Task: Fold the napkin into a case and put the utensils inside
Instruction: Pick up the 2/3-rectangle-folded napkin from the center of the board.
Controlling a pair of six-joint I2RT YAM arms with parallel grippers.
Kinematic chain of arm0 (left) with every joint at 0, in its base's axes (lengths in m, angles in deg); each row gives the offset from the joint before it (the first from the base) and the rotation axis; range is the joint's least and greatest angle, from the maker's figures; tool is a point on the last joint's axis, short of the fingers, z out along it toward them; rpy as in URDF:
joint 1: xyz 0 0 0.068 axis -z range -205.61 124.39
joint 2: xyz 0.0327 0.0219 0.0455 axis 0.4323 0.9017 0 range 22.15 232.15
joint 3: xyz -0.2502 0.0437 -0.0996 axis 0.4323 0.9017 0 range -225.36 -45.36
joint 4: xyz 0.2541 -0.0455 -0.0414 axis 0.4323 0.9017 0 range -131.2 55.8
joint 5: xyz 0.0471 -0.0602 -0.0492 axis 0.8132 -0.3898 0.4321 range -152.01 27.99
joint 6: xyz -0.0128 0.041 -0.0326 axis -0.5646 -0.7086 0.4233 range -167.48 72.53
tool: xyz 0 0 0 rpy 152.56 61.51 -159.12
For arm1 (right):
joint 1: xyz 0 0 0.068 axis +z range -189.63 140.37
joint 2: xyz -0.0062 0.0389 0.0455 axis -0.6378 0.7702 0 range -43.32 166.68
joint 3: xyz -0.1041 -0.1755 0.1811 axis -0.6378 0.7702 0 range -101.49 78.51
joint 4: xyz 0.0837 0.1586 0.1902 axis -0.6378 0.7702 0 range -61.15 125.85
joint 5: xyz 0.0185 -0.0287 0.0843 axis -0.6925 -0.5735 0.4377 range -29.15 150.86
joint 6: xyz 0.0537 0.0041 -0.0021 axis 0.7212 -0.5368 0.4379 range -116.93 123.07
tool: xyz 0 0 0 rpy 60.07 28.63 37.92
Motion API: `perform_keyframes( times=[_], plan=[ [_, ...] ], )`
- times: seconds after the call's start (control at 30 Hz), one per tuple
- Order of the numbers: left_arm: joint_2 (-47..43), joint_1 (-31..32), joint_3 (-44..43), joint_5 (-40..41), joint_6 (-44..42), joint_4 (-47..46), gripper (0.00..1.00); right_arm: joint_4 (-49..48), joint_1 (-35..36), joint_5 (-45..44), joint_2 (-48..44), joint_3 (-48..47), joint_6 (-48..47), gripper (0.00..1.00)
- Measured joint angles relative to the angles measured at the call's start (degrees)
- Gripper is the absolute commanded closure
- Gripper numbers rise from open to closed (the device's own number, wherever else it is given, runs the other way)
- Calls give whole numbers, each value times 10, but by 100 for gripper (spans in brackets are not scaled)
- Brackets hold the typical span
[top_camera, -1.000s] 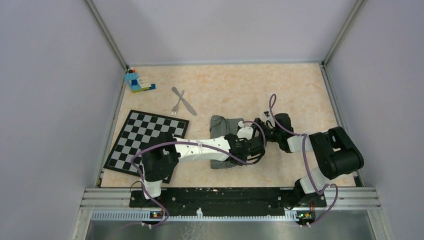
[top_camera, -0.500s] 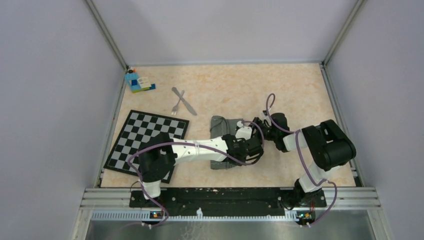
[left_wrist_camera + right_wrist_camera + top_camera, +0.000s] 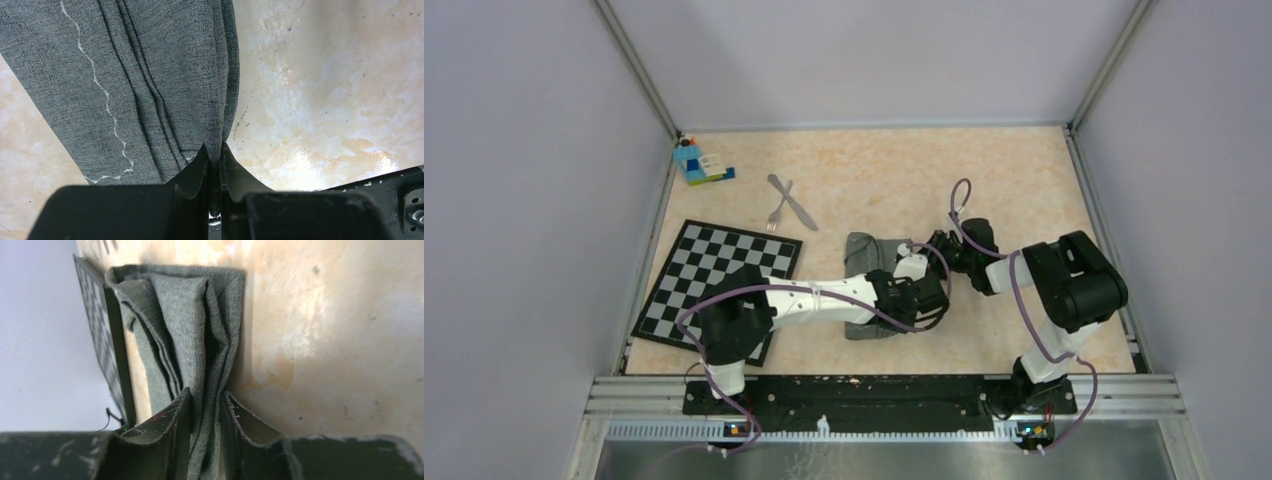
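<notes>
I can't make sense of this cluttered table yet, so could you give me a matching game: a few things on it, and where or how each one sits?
Things:
1. napkin
2. fork and knife
3. checkered mat
4. toy-brick block

Places:
a. crossed over each other on the bare table
b. far left corner
c. between the left fingers and the right fingers
d. flat along the left edge

Pairs: 1-c, 2-a, 3-d, 4-b

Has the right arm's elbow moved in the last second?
Yes. The right arm's elbow has shifted left, away from the table's right edge rail.
</notes>
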Motion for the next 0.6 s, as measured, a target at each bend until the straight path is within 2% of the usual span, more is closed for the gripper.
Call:
perform_keyframes(
  times=[0.07,0.1,0.23,0.37,0.6],
  plan=[
    [0,0,0,-3,-4,-5,100,9,0,-11,0,-4,-14,97],
    [0,0,0,-5,-6,-8,100,19,0,-16,-1,-7,-22,100],
    [0,-2,1,-17,-14,-28,100,74,0,-35,-14,-23,-58,100],
    [0,-4,1,-39,-23,-66,100,184,-2,-72,-58,-59,-109,100],
    [3,-9,25,-88,-25,-203,100,367,-24,-131,-125,-120,-203,100]
  ],
)
